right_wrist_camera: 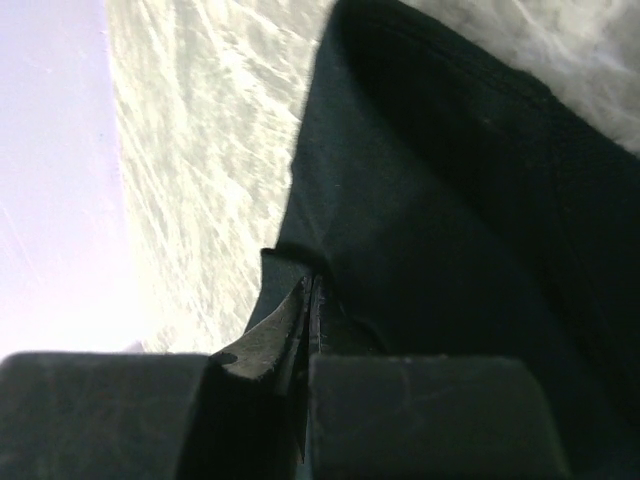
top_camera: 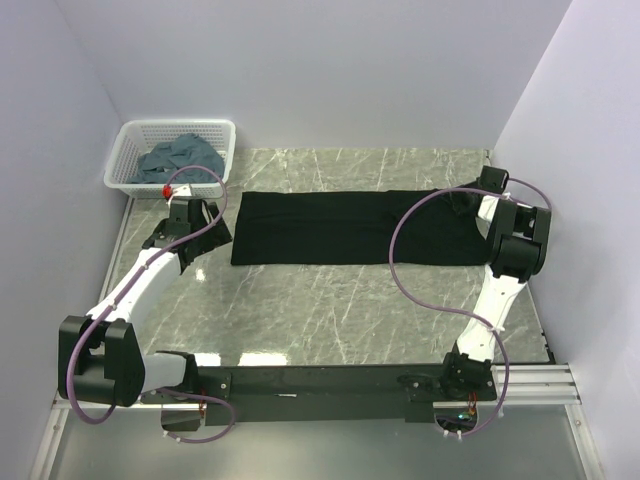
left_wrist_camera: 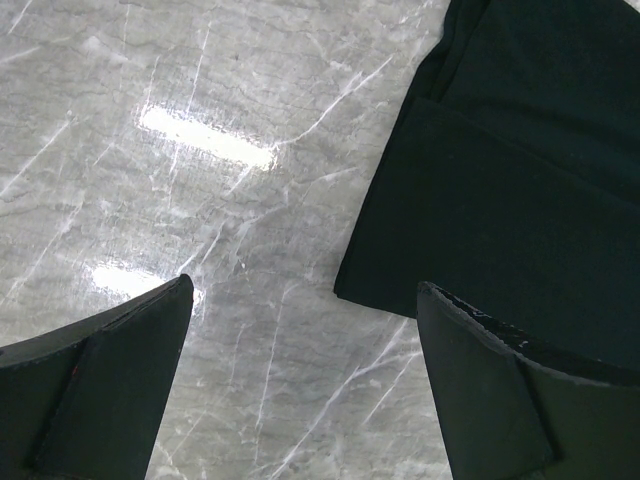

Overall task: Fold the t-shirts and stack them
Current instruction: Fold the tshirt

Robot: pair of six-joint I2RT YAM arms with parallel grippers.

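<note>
L arm (top_camera: 140,285) reaches fwd from its base, elbow low, wrist tipped down over the grey marble-look table (top_camera: 330,310). The left fingers (left_wrist_camera: 100,390) are spread wide w/ nothing betw. them, just beside the near-left corner of the black cloth t-shirt (top_camera: 350,228); they don't touch the table. R arm (top_camera: 500,290) rises from its base along the right side, wrist bent inward & down at the shirt's right end. The right fingers (right_wrist_camera: 265,345) are pinched closed w/ a bit of the black cloth's edge caught at the tips. The black cloth t-shirt lies flat mid-table as a long band running left-right, folded lengthwise; the layered edge shows in left wrist view. Count: 2 arms, 1 black shirt on the table, 1 white plastic lattice basket (top_camera: 122,165) at the far-left corner w/ a slate blue-grey cloth heap (top_camera: 180,158) inside. Can't tell how many shirts are in that heap.
</note>
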